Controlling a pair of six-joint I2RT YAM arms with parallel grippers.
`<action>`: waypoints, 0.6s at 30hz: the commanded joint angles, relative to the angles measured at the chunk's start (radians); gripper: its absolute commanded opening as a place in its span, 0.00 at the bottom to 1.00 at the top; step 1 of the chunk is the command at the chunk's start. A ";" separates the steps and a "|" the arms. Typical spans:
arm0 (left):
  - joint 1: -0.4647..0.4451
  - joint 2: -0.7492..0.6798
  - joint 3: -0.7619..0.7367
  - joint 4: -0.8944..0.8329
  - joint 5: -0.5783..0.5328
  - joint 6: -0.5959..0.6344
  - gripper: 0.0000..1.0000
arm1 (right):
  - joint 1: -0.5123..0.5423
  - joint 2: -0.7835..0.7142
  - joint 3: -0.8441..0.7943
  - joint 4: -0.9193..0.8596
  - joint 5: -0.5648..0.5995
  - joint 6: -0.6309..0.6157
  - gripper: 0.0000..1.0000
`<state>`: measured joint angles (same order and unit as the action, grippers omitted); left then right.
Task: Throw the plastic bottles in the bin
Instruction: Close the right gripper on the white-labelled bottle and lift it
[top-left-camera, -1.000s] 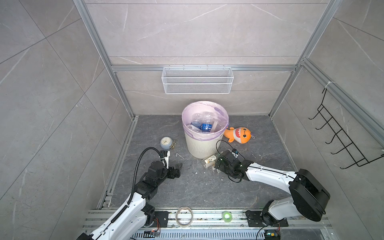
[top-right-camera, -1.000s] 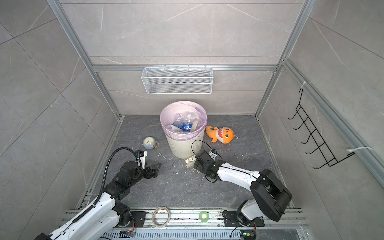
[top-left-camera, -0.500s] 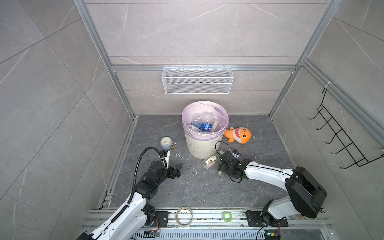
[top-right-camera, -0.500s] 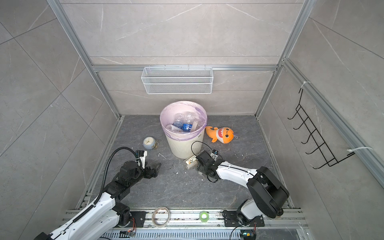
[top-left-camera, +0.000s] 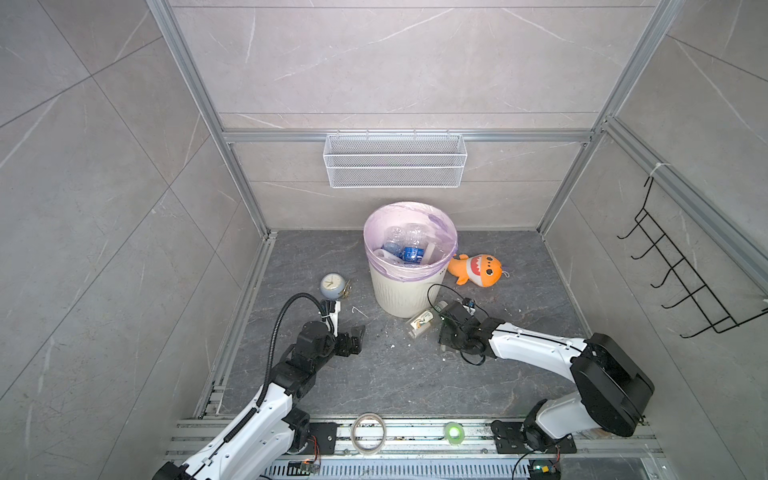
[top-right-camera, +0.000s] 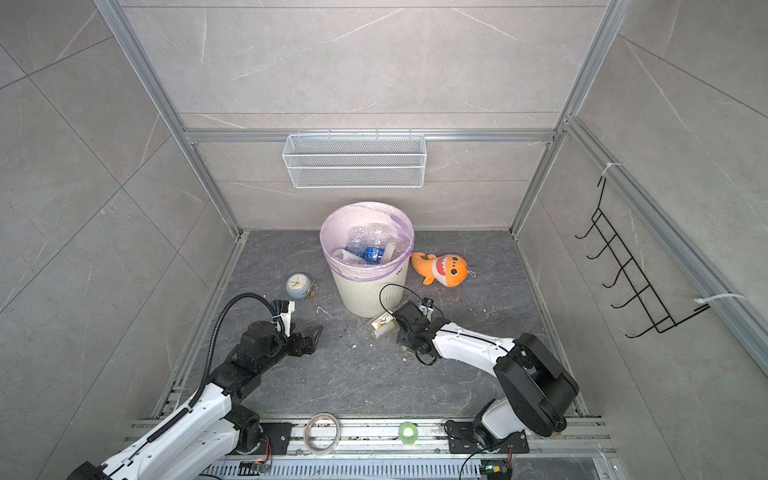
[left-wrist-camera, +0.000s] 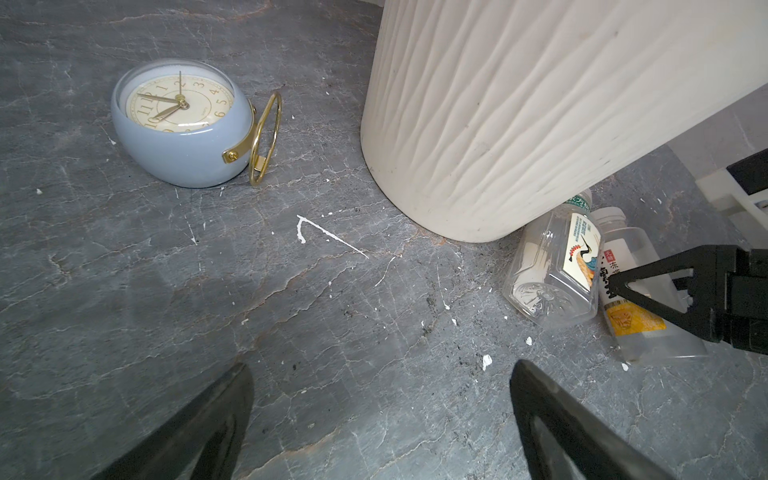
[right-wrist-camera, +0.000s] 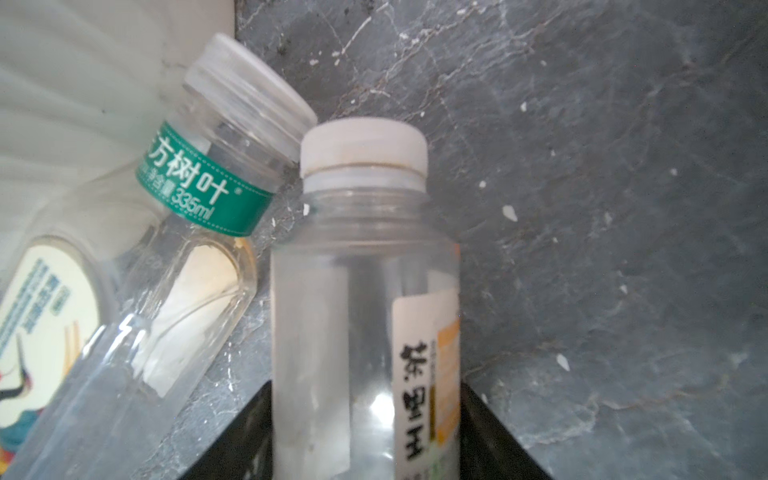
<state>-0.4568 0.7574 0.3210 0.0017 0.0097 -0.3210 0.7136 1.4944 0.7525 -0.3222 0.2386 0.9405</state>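
- Currently: right gripper (top-left-camera: 445, 338) clamped on orange-label bottle (right-wrist-camera: 365, 332) at bin (top-left-camera: 401, 291) foot
- left gripper (top-left-camera: 357, 332): jaws apart
- Hazard: lifting may drag touching green-band bottle (right-wrist-camera: 203, 189)

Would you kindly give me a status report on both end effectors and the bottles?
Left end effector open, empty. Right end effector shut on orange-label bottle, lying on floor. Green-band bottle alongside it, at base of bin.

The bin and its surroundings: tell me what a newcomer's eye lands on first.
The cream bin with its lilac liner stands mid-floor, holding bottles. The orange plush shark lies to its right in both top views. At the bin's foot, the right gripper grips a white-capped bottle lying beside a green-banded bottle.
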 joint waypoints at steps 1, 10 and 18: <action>-0.005 0.008 0.007 0.037 0.012 0.019 0.98 | -0.002 -0.022 -0.020 0.002 0.002 -0.039 0.65; -0.006 0.014 0.009 0.038 0.012 0.019 0.98 | 0.000 -0.119 -0.090 0.058 -0.038 -0.143 0.58; -0.005 0.032 0.015 0.039 0.012 0.019 0.98 | 0.017 -0.355 -0.189 0.086 -0.032 -0.294 0.58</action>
<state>-0.4568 0.7856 0.3210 0.0025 0.0097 -0.3210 0.7177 1.2160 0.5949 -0.2676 0.2047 0.7326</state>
